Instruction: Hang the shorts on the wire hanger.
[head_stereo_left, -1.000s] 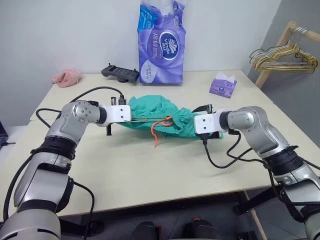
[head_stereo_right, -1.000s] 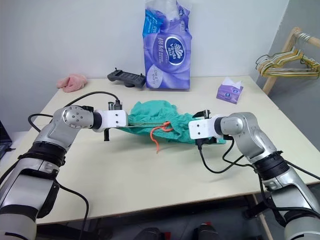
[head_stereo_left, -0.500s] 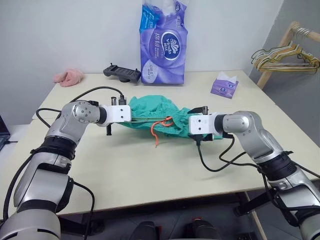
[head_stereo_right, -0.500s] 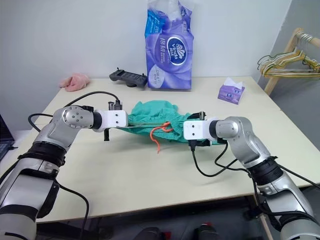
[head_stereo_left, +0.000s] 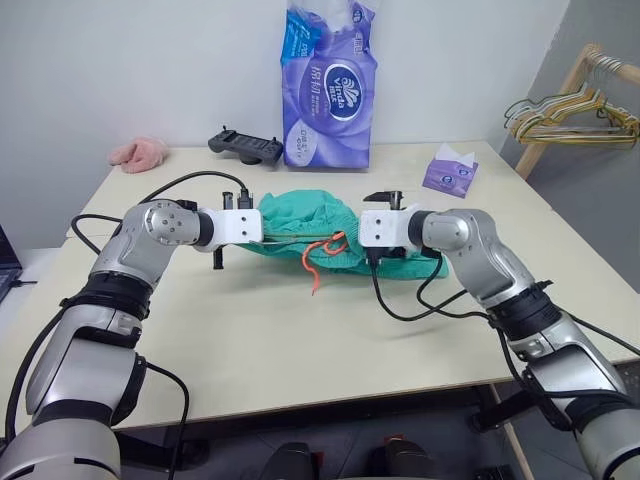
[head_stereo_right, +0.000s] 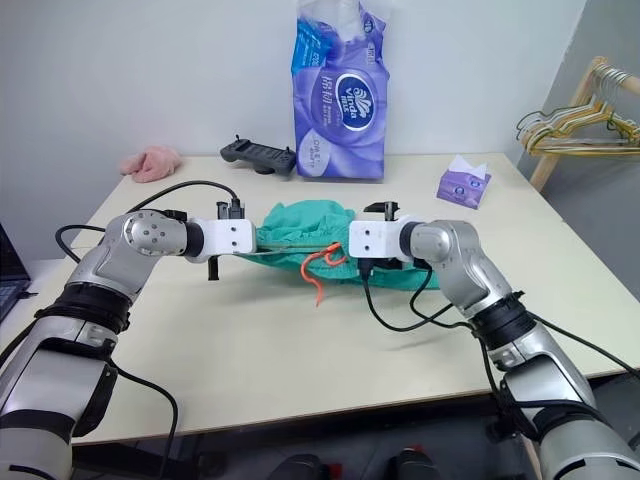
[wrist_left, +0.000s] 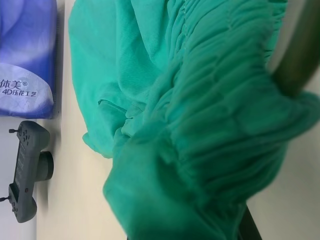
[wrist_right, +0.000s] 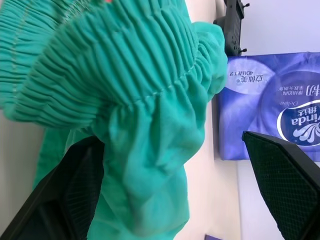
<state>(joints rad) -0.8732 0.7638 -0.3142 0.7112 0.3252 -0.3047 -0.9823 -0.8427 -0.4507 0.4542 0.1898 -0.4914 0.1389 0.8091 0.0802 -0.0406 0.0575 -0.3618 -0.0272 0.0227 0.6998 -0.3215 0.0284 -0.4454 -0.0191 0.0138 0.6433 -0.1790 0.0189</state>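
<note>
The teal shorts (head_stereo_left: 305, 220) lie bunched in the middle of the table, the orange drawstring (head_stereo_left: 318, 255) hanging off their front. My left gripper (head_stereo_left: 264, 238) is at their left end, shut on the thin wire hanger (head_stereo_left: 295, 240). The wire runs rightward through the gathered waistband and shows as an olive rod (wrist_left: 300, 55) in the left wrist view. My right gripper (head_stereo_left: 356, 238) is at the shorts' right side, pointing left. It stands open, with its fingers (wrist_right: 75, 190) spread wide and a fold of the waistband (wrist_right: 145, 125) between them.
Along the far side of the table are a tall purple tissue pack (head_stereo_left: 325, 85), a black controller (head_stereo_left: 243, 146) and a pink fluffy cloth (head_stereo_left: 137, 152). A small purple tissue box (head_stereo_left: 446, 172) sits back right. A wooden rack with bunched hangers (head_stereo_left: 570, 110) stands off the table's right.
My right gripper has slid left along the shorts toward the left gripper, still open. The left gripper and the hanger have stayed put.
</note>
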